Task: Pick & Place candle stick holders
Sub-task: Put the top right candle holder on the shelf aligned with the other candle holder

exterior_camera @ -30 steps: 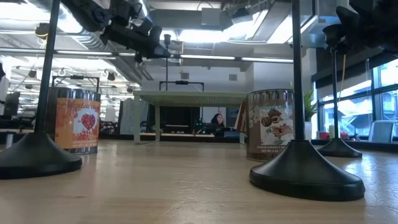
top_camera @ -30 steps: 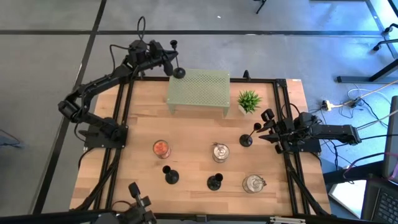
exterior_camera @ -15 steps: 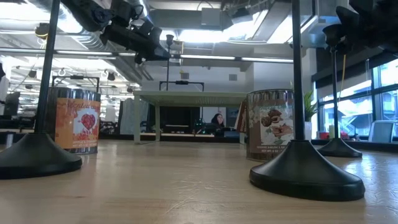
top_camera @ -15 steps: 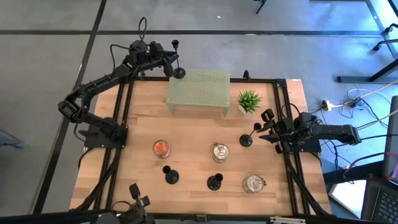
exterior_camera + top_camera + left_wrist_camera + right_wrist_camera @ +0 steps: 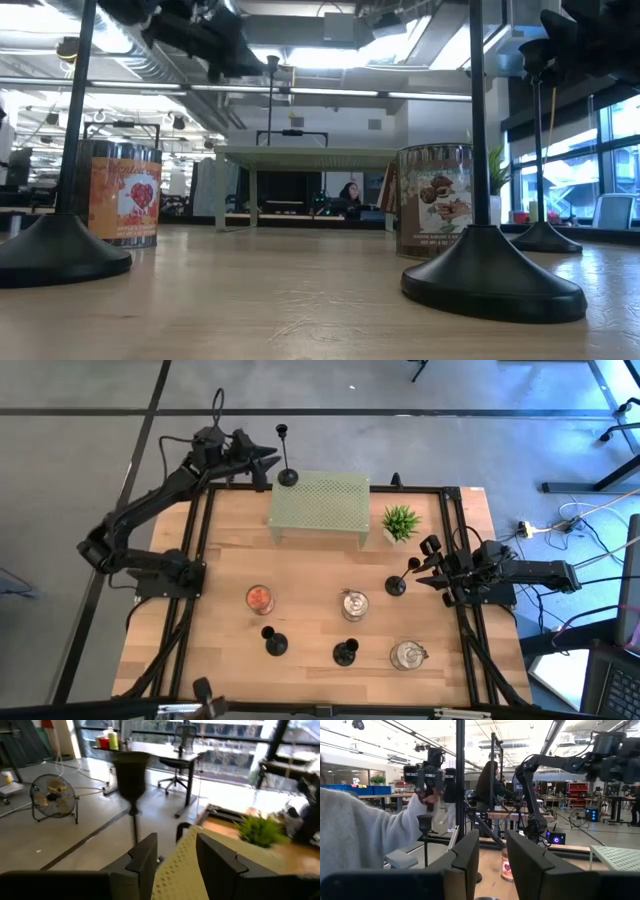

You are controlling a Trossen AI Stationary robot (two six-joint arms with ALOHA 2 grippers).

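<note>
One black candle stick holder (image 5: 287, 476) stands upright by its round base on the far left corner of the green perforated stand (image 5: 320, 505); it also shows in the left wrist view (image 5: 131, 775). My left gripper (image 5: 265, 465) is open, just left of it and off its stem. My right gripper (image 5: 424, 570) is open at the table's right; a second holder (image 5: 397, 586) stands on the table just ahead of its fingers, and its stem (image 5: 460, 775) is outside the gap. Two more holders (image 5: 273, 643) (image 5: 345, 652) stand near the front edge.
Three short jars (image 5: 259, 599) (image 5: 353, 604) (image 5: 408, 654) stand on the wooden table among the holders. A small green plant (image 5: 400, 522) stands right of the stand. A person's grey sleeve (image 5: 365, 835) shows beyond the table in the right wrist view.
My left gripper has come off the holder on the stand and drawn back toward the table's left and a little up. The holder stays upright on the stand's far left corner.
</note>
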